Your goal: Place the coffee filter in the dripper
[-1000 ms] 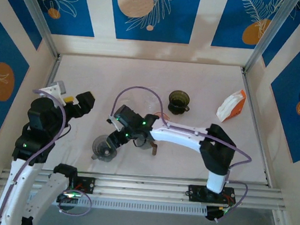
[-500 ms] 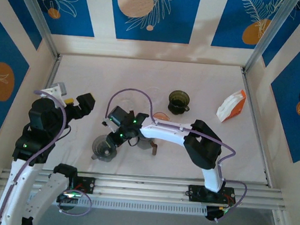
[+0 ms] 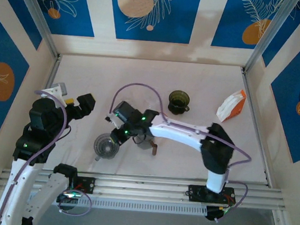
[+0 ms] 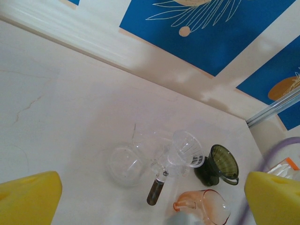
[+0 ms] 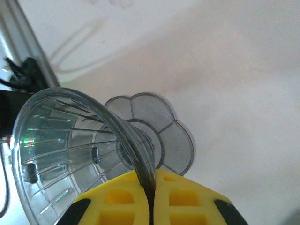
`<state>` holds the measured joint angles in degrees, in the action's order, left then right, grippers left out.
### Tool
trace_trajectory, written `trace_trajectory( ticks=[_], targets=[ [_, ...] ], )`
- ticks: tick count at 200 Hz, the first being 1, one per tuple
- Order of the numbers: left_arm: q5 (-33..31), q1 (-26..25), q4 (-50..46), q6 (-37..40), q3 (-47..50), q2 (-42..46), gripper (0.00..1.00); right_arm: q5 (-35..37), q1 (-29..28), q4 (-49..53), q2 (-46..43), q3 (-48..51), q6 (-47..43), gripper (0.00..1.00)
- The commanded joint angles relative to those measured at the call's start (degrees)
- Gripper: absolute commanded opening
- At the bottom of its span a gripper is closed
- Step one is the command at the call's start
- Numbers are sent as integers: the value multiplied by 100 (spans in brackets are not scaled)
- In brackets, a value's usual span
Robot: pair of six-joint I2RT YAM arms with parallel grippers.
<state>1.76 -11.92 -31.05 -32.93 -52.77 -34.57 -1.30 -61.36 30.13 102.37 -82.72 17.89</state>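
Closed up since a second ago: right jaws, apart then, now pinched on the wall of the clear ribbed dripper [image 3: 106, 146]. Elbow of the right arm [image 3: 216, 151] swung back out toward 4 o'clock after tucking in half a second ago. Dripper nudged slightly toward 3 o'clock, mouth now rounder from above.

Right wrist view: yellow jaws clamped edge-on over the dripper [image 5: 70, 140] rim, one inside the cone, one outside. Dripper upright, mouth up, flower-shaped base [image 5: 168, 136] down. Cannot tell if base touches the desk [image 5: 225, 61].

From above: dripper at 8 o'clock on the desk [image 3: 206, 80], near the front edge. Brown handle [image 3: 153, 149] just beside the right arm's wrist at 6 o'clock.

Left jaws spread wide, holding nothing, parked at 9 o'clock, well apart from the dripper.

Dark green dripper [image 3: 178, 101] upright at 1 o'clock. Orange-and-white packet [image 3: 230, 106] at 2 o'clock by the side wall.

Left wrist view: dark green dripper [image 4: 222, 161], pink glass pitcher [image 4: 206, 206] just beside it at 7 o'clock, clear glass bowl [image 4: 124, 164] farther toward 9 o'clock.
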Motion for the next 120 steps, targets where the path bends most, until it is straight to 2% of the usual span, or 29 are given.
trace_trajectory(
  ticks=[1, 33, 69, 120],
  targets=[
    [-79, -39, 113, 127, -79, 24, 100, -271, 297, 483, -864, 66, 168, 0],
    [-38, -38, 353, 80, 119, -21, 100, -342, 821, 1472, -1534, -22, 297, 0],
    [129, -40, 561, -85, 356, -220, 100, -515, 1550, 2319, -1790, -106, 275, 0],
    [202, -43, 674, -127, 498, -313, 100, -761, 2097, 2403, -1635, 40, 155, 0]
  ],
)
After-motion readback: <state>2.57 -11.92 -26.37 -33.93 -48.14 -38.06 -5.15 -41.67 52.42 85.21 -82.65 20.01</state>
